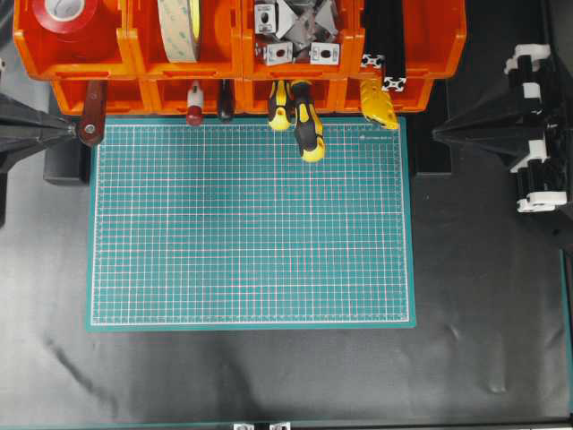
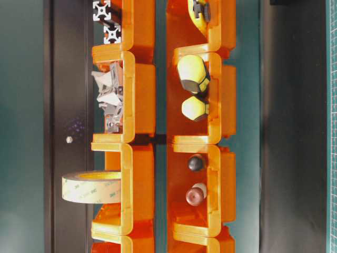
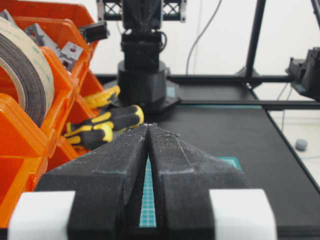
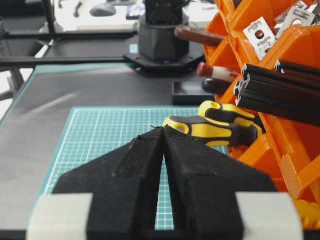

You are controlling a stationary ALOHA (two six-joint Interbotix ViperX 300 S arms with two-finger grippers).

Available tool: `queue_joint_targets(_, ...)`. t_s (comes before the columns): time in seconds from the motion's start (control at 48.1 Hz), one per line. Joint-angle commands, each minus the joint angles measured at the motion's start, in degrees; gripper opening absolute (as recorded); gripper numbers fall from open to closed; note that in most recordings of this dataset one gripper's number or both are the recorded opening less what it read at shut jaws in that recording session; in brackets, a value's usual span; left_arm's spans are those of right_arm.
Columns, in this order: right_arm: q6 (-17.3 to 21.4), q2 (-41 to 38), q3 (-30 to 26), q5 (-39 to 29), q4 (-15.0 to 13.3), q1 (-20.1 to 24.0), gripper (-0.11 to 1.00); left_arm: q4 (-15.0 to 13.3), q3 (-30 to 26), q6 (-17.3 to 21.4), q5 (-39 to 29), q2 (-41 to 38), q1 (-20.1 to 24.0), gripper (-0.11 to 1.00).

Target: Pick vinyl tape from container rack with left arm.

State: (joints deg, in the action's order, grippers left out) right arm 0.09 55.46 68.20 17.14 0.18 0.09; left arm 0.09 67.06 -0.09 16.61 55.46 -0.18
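From overhead we see the red vinyl tape (image 1: 66,12) lying flat in the container rack (image 1: 125,55), at about twelve o'clock from our left hand (image 1: 64,130), whose fingers are pressed together and empty.

A two-tier row of bright orange plastic bins (image 1: 235,55) runs along the top edge, its leftmost upper bin holding a flat roll of glossy red tape with a white core (image 1: 64,12) and the next bin a larger cream-yellow tape roll (image 1: 180,27) standing on edge. Below lies a green gridded cutting mat (image 1: 249,224) on a black table (image 1: 483,296), with yellow-and-black tool handles (image 1: 303,116) poking from the lower bins over its top edge. A pointed black gripper (image 1: 70,131) sits at the left edge, tips together, and another black gripper with white fittings (image 1: 439,134) at the right.
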Motion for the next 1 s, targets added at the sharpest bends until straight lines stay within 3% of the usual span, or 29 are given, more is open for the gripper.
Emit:
queue_joint_targets(0.0,0.7,-0.5,-1.8,0.4,0.1,0.1,0.02,3.2,-3.2,-1.6,-2.8,-0.4,0.4,0.05)
queue_joint_targets(0.187,0.6,-0.4,-1.7,4.2,0.4,0.1,0.00,3.2,-11.9,-4.0,-20.1,1.1,0.8,0.00)
queue_joint_targets(0.395,0.6,-0.6,-1.7,4.6,0.4,-0.4,0.00,3.5,-24.8,-3.6,-40.7,1.1,1.4,0.00)
queue_joint_targets(0.603,0.6,-0.9,-1.7,4.4,0.4,-0.4,0.00,4.0,-40.2,-2.8,-60.9,-3.5,5.4,0.00)
queue_joint_targets(0.77,0.6,-0.9,-1.7,4.4,0.5,-0.4,0.00,4.5,-49.1,1.8,-74.1,-9.1,7.9,0.00)
queue_joint_targets(0.978,0.6,-0.9,-1.7,4.5,0.5,-0.4,0.00,4.5,-55.9,7.8,-85.4,-16.0,8.3,0.00)
